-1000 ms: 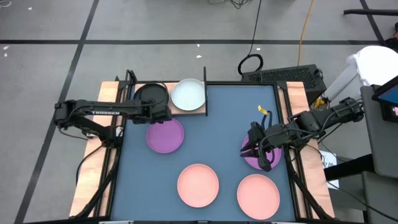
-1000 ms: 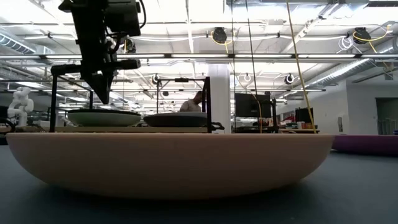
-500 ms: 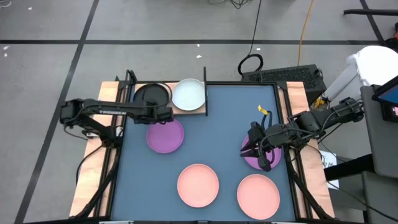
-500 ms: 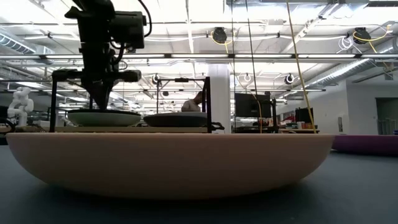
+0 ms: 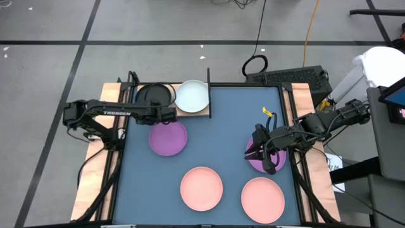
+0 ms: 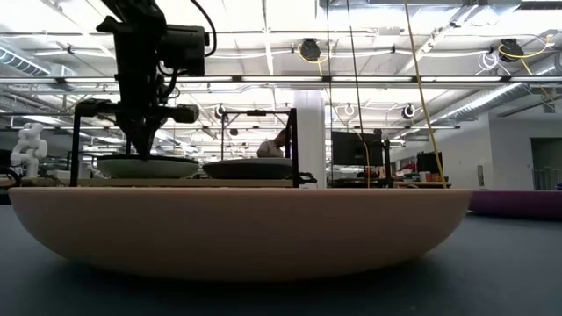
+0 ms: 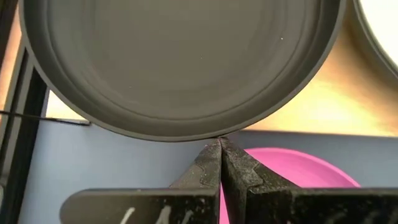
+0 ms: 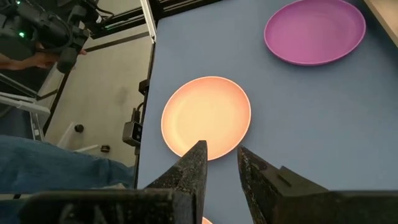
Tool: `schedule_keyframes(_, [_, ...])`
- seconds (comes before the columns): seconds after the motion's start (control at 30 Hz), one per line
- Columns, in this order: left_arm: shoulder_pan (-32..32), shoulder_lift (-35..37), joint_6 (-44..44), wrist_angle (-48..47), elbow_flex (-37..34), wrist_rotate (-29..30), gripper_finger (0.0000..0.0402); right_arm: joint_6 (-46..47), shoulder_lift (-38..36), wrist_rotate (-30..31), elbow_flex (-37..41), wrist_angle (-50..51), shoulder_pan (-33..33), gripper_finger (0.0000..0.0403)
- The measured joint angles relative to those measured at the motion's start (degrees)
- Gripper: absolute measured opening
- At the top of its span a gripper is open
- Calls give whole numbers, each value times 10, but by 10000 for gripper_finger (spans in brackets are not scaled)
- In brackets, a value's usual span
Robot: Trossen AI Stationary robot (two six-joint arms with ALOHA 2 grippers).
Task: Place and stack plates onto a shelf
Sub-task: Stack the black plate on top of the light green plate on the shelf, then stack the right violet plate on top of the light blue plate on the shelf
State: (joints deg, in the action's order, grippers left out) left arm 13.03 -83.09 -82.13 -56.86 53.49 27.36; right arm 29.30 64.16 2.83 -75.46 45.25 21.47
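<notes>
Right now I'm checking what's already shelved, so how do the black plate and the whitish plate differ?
The black plate sits at the shelf's left end; the whitish plate sits at its right end. The shut left gripper is at the black plate's rim; nothing is near the whitish plate. Both are round, shallow, and lie flat on the wooden board.

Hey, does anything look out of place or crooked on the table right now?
Nothing stands out. The black plate and whitish plate lie flat side by side on the shelf; the purple plates and salmon plates lie flat on the mat.
</notes>
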Motion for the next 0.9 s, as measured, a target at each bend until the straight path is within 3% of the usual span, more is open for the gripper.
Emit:
schedule_keyframes(0.3, [13,12,55,25,0,-10,1,0,0,0,0,0,0,75])
schedule_keyframes(0.63, [-116,65,87,165,0,-32,1,0,0,4,0,1,0,75])
schedule_keyframes(0.77, [-176,80,109,224,1,-55,1,42,0,59,0,5,0,75])
schedule_keyframes(0.9, [-213,81,72,226,1,-122,1,101,0,137,0,43,-2,75])
